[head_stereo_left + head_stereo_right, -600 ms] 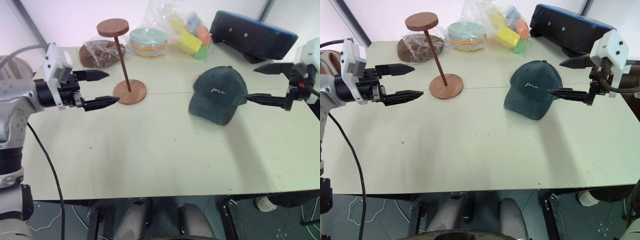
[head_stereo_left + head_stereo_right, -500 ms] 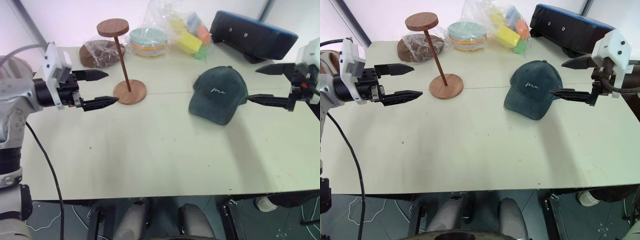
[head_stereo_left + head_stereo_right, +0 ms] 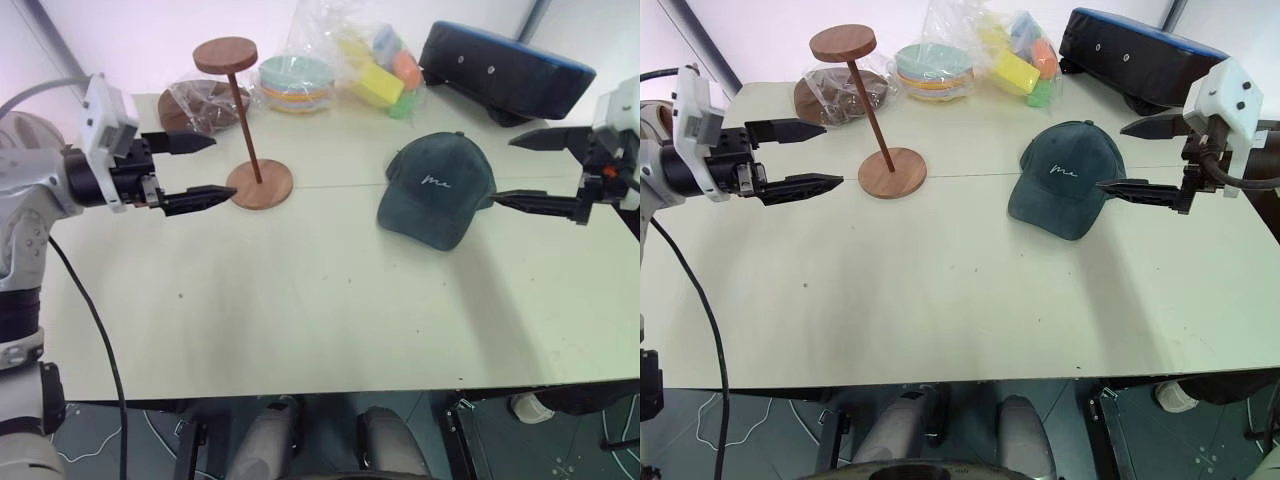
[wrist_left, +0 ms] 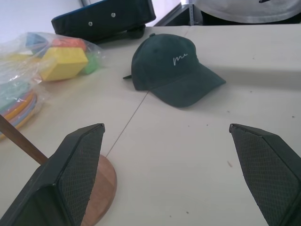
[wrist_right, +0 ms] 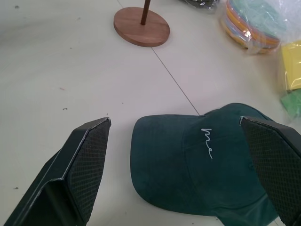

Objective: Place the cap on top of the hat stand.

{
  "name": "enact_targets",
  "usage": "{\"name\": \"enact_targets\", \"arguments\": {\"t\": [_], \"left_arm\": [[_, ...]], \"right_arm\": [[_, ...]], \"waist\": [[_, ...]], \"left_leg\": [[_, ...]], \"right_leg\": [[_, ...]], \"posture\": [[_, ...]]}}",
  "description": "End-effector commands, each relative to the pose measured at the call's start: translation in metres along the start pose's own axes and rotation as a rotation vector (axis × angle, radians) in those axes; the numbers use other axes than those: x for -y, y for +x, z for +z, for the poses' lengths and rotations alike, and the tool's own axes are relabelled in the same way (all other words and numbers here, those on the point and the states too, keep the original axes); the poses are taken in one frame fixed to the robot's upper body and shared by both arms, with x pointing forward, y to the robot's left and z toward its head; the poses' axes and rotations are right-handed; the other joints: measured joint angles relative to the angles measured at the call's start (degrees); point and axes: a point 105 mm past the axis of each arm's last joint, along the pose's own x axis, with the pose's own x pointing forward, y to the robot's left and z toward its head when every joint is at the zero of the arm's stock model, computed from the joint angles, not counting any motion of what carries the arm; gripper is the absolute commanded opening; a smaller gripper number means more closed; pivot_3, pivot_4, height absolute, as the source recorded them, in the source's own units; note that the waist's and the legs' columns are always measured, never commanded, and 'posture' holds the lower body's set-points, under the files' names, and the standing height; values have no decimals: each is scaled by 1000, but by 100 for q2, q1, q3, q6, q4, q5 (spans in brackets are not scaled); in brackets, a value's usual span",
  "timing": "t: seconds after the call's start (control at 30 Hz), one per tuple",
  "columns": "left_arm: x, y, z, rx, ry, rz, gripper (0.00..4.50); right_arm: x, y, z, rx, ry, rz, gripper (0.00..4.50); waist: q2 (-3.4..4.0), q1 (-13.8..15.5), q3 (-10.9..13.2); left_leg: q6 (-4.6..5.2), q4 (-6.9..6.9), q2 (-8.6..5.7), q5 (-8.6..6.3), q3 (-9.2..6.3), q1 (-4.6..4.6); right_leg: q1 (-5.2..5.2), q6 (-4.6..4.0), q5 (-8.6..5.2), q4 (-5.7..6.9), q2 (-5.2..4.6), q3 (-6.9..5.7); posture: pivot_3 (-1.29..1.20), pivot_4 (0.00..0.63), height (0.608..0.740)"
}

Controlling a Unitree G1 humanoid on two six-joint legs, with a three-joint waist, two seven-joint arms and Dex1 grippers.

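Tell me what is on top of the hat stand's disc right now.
Nothing: the hat stand has a bare top disc. The cap lies on the table, apart from the stand. What is under the cap is hidden.

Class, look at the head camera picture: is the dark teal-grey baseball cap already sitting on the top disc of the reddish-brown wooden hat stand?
No: the dark teal-grey baseball cap lies on the table, apart from the reddish-brown wooden hat stand, whose top disc is bare.

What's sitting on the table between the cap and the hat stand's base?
Nothing: in the left eye view, only bare tabletop, crossed by a thin seam line, separates the cap from the hat stand.
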Motion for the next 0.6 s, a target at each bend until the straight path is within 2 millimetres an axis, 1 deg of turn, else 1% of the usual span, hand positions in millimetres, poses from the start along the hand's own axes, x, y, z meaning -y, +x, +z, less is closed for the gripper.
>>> {"name": "enact_targets", "arguments": {"t": [0.03, 0.43, 0.6], "left_arm": [[-3, -8, 15, 19, 50, 23, 4469], [-6, -8, 16, 21, 62, 27, 4469], [-6, -8, 15, 17, 62, 29, 4469]], "right_arm": [[2, -9, 14, 26, -47, -30, 4500], [0, -9, 13, 19, -48, -23, 4500], [-4, -9, 5, -36, -69, -15, 4500]], "waist": [[0, 1, 0], [0, 4, 0], [0, 7, 0]], "left_leg": [[0, 0, 0, 0, 0, 0], [0, 0, 0, 0, 0, 0], [0, 1, 0, 0, 0, 0]], "right_leg": [[0, 0, 0, 0, 0, 0], [0, 0, 0, 0, 0, 0], [1, 0, 0, 0, 0, -1]], "posture": [[0, 150, 740], [0, 150, 740], [0, 150, 740]]}}
